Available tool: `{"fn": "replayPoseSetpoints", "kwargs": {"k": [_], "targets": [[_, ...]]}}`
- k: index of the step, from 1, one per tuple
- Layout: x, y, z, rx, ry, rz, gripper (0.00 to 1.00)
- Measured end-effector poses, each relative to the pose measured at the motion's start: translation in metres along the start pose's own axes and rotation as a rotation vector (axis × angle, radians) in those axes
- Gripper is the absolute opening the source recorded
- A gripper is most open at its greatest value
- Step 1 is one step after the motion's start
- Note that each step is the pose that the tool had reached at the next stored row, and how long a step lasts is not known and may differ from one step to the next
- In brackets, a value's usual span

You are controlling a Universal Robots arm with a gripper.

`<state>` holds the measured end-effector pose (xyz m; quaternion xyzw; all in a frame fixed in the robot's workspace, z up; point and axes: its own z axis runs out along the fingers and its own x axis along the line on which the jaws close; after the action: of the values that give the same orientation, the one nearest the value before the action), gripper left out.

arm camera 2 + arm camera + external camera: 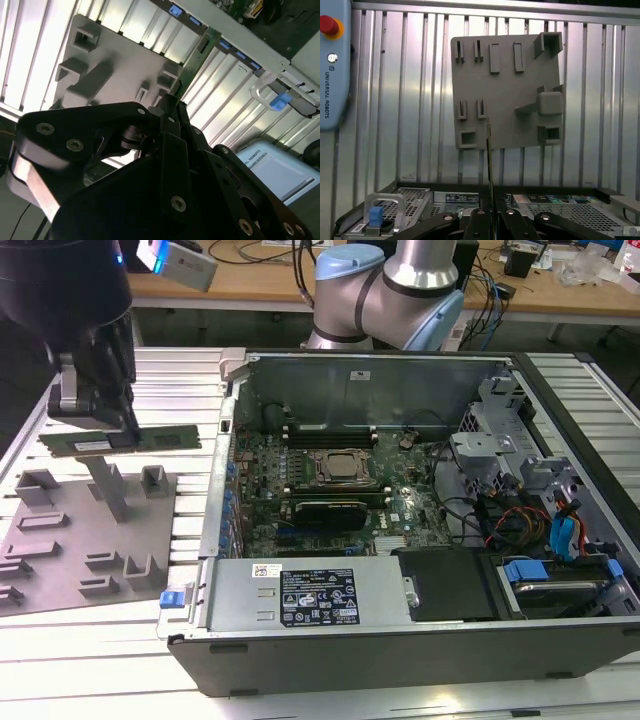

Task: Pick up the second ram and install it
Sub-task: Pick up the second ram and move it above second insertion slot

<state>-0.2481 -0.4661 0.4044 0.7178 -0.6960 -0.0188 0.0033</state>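
Second ram (165, 437) is hanging level in the exterior view, with the gripper (118, 425) clamping it tight, above the grey holder plate (60, 540) and away from the open computer case (400, 490).

In the second wrist view, the stick (192, 65) is projecting from the gripper (172, 107), the plate (115, 65) lying beyond its tips.

In the first wrist view, the stick (489, 150) is showing edge-on ahead of the gripper (490, 215), the plate (510, 100) sitting beyond.

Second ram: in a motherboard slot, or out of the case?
Out. The gripper holds the second ram over the grey holder plate, at the exterior view's left of the open case.
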Motion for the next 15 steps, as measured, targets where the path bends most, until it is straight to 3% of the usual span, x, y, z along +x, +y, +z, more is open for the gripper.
{"fn": "replayPoseSetpoints", "kwargs": {"k": [2, 4, 10, 11, 13, 15], "targets": [[0.0, -0.0012, 0.0003, 0.0011, -0.0019, 0.048, 0.14], [0.0001, -0.0051, 0.0005, 0.0013, -0.0024, 0.056, 0.14], [0.0008, -0.0344, 0.0, 0.0012, -0.0024, 0.06, 0.14], [0.001, -0.0426, -0.0003, 0.0012, -0.0024, 0.06, 0.14], [0.0011, -0.0501, -0.0005, 0.0011, -0.0024, 0.06, 0.14], [0.0015, -0.065, -0.0009, 0.0011, -0.0024, 0.06, 0.14]]}}
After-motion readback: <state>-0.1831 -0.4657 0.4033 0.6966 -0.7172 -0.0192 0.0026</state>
